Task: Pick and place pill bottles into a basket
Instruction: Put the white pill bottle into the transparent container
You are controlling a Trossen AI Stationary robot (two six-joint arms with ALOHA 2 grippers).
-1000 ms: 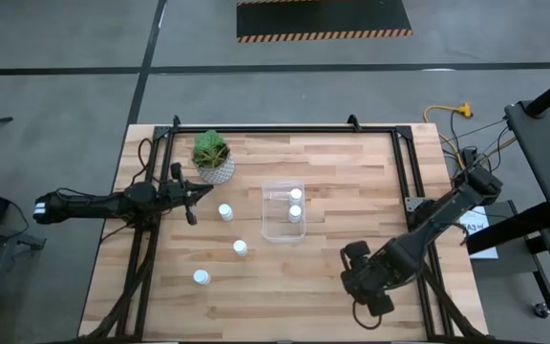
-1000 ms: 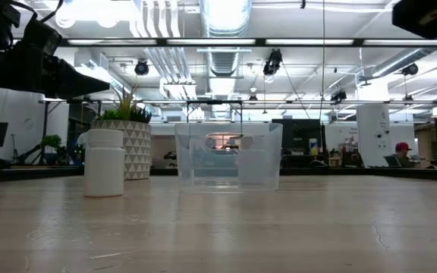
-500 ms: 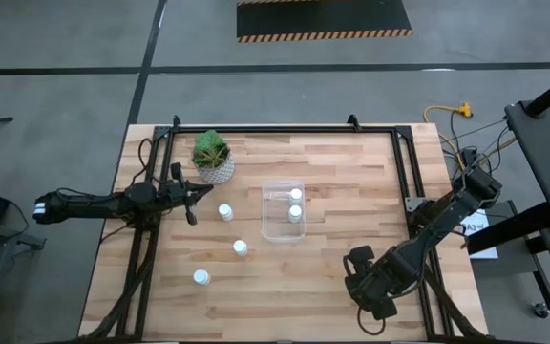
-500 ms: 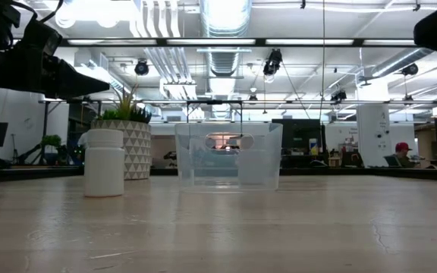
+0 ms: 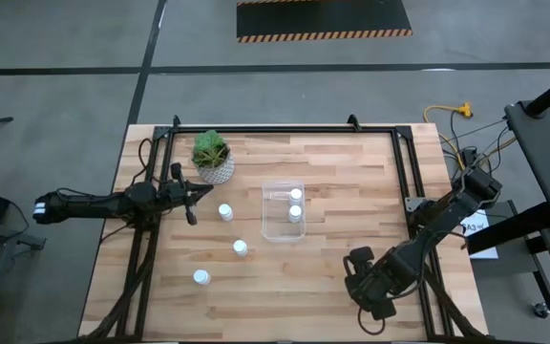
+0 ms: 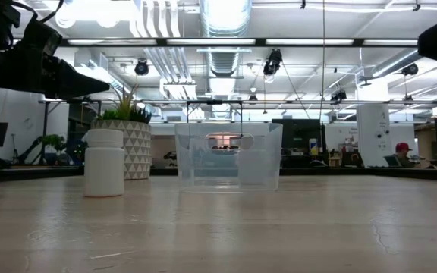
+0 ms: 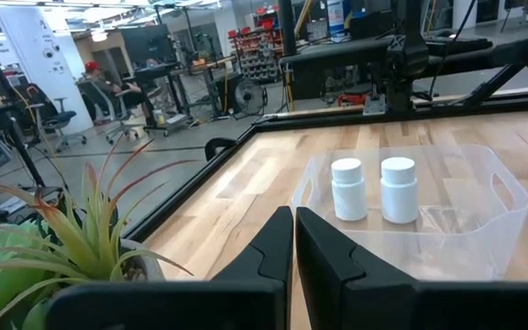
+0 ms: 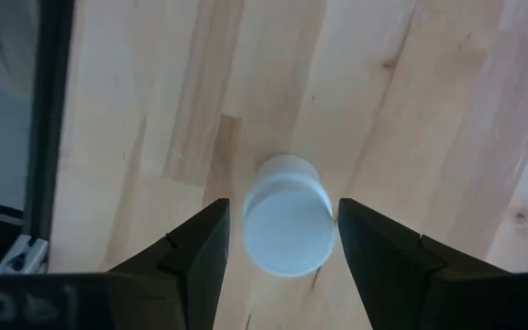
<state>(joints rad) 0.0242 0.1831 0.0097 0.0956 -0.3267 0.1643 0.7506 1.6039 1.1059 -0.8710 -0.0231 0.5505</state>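
Three white pill bottles stand on their bases on the wooden table: one [image 5: 225,211] near my left gripper, one [image 5: 241,247] at the middle, one [image 5: 200,277] toward the near edge. Two more bottles [image 7: 348,188] [image 7: 399,188] stand upright in the clear basket [image 5: 283,235]. My right gripper [image 5: 369,287] is open and points down over a sixth bottle [image 8: 287,227], with one finger on either side of its cap and a small gap on each side. My left gripper [image 7: 293,240] is shut and empty, held level left of the basket.
A white patterned pot with a green plant [image 5: 212,158] stands at the far left, beside my left gripper. A black frame rail [image 5: 409,182] runs along the table's edges. Bare wood lies between the basket and my right gripper.
My right gripper has gone a little down and toward the table's right and near edges, over the sixth bottle. The bottles and the basket have stayed in place.
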